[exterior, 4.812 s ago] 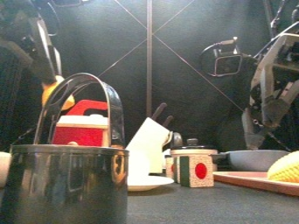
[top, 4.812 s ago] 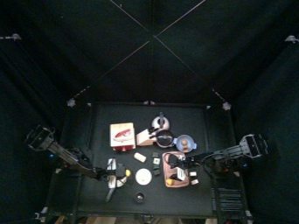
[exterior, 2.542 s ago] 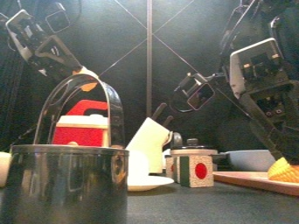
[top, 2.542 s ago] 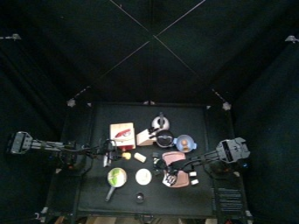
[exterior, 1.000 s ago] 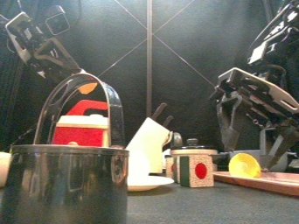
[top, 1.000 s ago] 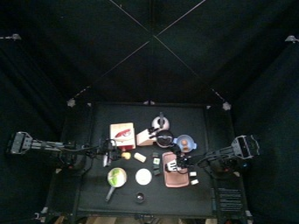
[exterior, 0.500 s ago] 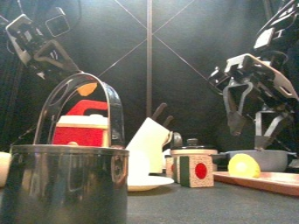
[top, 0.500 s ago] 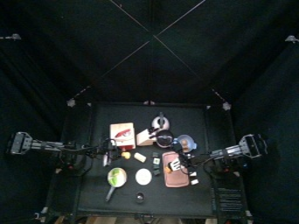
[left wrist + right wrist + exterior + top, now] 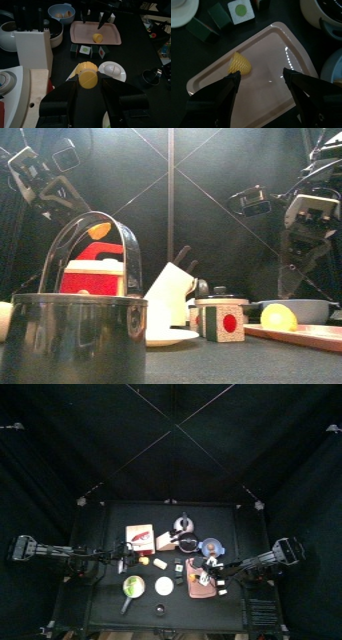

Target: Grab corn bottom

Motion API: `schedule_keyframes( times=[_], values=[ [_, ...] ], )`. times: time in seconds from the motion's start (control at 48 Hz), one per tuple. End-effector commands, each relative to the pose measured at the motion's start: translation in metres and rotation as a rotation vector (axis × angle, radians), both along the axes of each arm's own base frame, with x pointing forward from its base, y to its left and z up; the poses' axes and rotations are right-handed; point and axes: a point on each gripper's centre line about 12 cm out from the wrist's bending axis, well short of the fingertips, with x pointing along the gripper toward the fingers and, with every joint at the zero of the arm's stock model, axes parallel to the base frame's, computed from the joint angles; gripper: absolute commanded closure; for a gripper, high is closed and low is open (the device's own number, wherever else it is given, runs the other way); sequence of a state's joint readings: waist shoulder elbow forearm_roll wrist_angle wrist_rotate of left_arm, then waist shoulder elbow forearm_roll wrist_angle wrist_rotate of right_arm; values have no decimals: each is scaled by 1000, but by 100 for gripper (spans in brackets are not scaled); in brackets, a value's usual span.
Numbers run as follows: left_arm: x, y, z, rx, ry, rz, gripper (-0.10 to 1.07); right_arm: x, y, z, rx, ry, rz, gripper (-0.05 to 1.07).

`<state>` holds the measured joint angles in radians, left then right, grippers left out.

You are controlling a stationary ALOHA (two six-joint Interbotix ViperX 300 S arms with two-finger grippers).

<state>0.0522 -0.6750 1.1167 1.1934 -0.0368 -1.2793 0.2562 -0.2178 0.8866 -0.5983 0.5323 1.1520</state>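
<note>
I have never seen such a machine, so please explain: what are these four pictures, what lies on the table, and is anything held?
It is a robot with two black arms at a small table. One camera looks down from above, one looks level across the table, one sits on each wrist. The left gripper holds a yellow corn piece. The right gripper is open, above a pink tray where another corn piece lies. Nearby stand a white knife block, a white plate and a dark pot.

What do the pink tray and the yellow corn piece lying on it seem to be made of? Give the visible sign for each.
Pink tray: probably smooth, glossy plastic; light glints on its surface and its rim is moulded. Corn piece: likely toy plastic, matt yellow with a ribbed kernel texture.
</note>
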Motion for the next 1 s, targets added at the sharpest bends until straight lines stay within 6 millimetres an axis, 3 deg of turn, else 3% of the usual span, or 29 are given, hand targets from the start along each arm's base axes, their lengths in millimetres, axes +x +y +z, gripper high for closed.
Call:
schedule_keyframes(
  times=[0.0, 0.583, 0.833, 0.979],
  values=[
    [2, 0, 4, -6, -11, 3, 29, 4, 6, 1, -16, -2, 53, 5],
    [1, 4, 2, -8, -6, 18, 29, 29, 30, -23, -72, 63, 174, 5],
    [1, 4, 2, -6, -6, 20, 29, 29, 29, -26, -51, 75, 137, 5],
    [0, 4, 1, -9, -3, 21, 29, 28, 26, -24, 41, 86, 31, 5]
  ],
)
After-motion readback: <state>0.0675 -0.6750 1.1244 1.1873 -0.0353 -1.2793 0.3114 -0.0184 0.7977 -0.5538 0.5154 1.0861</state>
